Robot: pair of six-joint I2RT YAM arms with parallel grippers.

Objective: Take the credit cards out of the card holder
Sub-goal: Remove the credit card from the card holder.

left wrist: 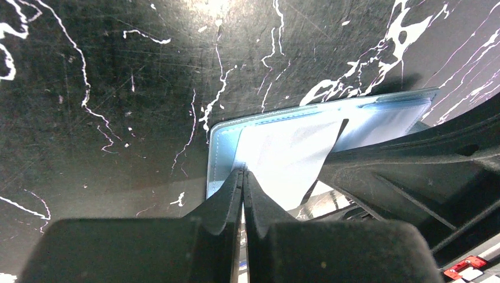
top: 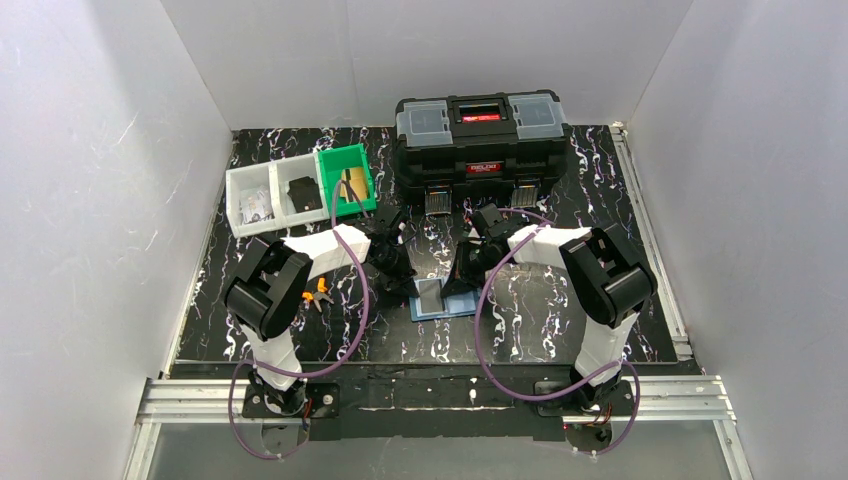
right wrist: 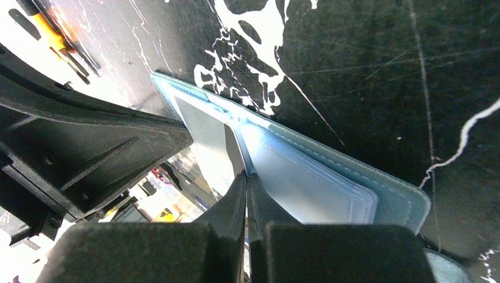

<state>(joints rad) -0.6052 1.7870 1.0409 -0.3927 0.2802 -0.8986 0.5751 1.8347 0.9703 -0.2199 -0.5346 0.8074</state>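
Note:
The card holder [top: 441, 298] lies open on the black marbled table between the two arms, its light blue inner panels facing up. My left gripper [top: 404, 288] is shut, and in the left wrist view its tips [left wrist: 243, 171] are at the outer edge of a pale inner panel [left wrist: 283, 153] that lies flat on the holder. My right gripper [top: 461, 284] is shut too. Its tips [right wrist: 246, 175] close on a thin panel at the holder's fold [right wrist: 233, 147], beside the stacked pockets [right wrist: 306, 183]. No orange-tan or dark credit card shows clearly; they are hidden.
A big black toolbox [top: 482, 140] stands at the back. A green bin [top: 346, 180] and white bins [top: 265, 198] stand at the back left. An orange-handled tool [top: 318, 291] lies left of the left gripper.

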